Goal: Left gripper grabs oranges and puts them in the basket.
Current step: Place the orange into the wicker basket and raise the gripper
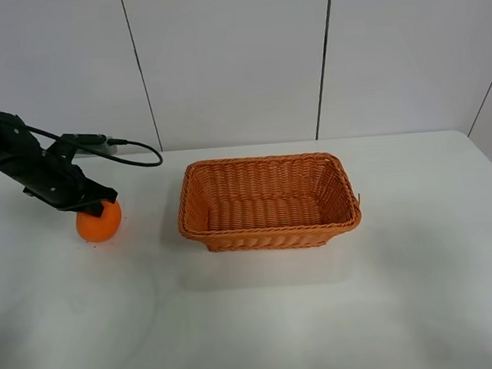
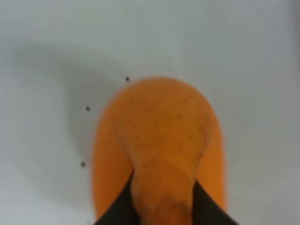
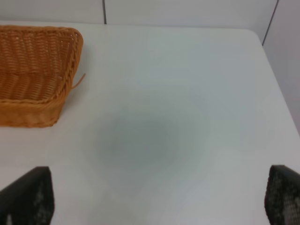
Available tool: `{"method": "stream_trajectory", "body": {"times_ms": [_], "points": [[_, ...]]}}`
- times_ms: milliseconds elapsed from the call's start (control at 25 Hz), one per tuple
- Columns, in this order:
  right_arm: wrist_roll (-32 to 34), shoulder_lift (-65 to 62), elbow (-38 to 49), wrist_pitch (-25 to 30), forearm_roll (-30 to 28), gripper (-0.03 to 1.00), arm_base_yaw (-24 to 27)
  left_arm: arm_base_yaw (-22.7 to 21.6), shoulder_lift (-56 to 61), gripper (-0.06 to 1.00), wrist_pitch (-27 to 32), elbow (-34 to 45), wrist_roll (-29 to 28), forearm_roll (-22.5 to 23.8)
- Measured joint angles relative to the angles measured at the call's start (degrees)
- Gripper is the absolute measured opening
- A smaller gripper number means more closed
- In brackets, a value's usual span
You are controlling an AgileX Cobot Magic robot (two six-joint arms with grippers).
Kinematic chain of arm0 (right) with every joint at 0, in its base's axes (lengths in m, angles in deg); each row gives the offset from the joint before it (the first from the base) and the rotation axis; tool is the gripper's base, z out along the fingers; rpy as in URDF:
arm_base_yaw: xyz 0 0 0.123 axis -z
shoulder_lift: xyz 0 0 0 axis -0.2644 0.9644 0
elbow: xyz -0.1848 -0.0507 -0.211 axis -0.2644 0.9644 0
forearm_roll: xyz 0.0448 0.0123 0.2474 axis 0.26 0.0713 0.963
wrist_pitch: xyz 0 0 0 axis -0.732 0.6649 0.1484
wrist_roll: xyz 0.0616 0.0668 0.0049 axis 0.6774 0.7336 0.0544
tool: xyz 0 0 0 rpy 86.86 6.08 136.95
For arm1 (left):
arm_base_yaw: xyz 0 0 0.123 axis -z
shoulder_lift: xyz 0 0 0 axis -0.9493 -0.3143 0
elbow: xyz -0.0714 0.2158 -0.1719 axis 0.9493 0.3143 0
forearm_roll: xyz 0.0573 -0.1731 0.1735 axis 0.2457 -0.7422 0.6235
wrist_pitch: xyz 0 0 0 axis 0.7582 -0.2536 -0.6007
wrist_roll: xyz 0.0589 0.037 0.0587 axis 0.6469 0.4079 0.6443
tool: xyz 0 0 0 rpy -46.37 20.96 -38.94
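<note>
One orange (image 1: 98, 225) is just above the white tabletop (image 1: 323, 314) at the far left of the high view, with the left gripper (image 1: 98, 207) reaching down onto it from above. In the left wrist view the dark fingers (image 2: 115, 213) press in on either side of the fruit's bumpy knob, so the jaws appear closed narrow on the orange. It looks to be just lifting off the tabletop. Taking it by the top rather than the middle probably suits its shape, since the body bulges out wider than the fingers on both sides.

Woven and empty, the basket (image 1: 265, 161) stands at the middle of the tabletop, well apart from the fruit, its mouth open upward. Bare tabletop lies between the two, so the carry across looks unobstructed. The flared wall and rolled rim nearest the fruit are the one edge to clear, which calls for a lift before the sideways move. A black cable (image 1: 134, 157) passes in front of the arm and loops out toward the basket.

Off to the other side, the right gripper (image 3: 159, 201) hangs with its jaws spread wide and empty above bare tabletop, just beyond the basket's end.
</note>
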Motion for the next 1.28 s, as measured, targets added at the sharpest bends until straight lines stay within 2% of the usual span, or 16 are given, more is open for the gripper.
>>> {"method": "stream_trajectory", "body": {"times_ms": [240, 400, 520, 680, 880, 1040, 1280], "points": [[0.00, 0.00, 0.00, 0.00, 0.00, 0.69, 0.00, 0.00, 8.55, 0.19, 5.75, 0.00, -0.11, -0.18], [0.00, 0.00, 0.00, 0.00, 0.00, 0.69, 0.00, 0.00, 15.08, 0.19, 8.07, 0.00, -0.11, -2.25], [0.00, 0.00, 0.00, 0.00, 0.00, 0.69, 0.00, 1.56, 19.07, 0.19, 8.92, 0.00, -0.11, -3.07], [0.00, 0.00, 0.00, 0.00, 0.00, 0.69, 0.00, 7.30, 20.86, 0.19, 9.53, -0.66, 0.14, -3.32], [0.00, 0.00, 0.00, 0.00, 0.00, 0.69, 0.00, 16.70, 17.40, 0.19, 9.21, -4.52, 0.08, -3.84], [0.00, 0.00, 0.00, 0.00, 0.00, 0.69, 0.00, 22.57, 11.79, 0.19, 9.11, -10.14, -0.74, -4.00], [0.00, 0.00, 0.00, 0.00, 0.00, 0.69, 0.00, 28.42, 2.11, 0.19, 9.30, -19.86, -1.62, -4.01]]}}
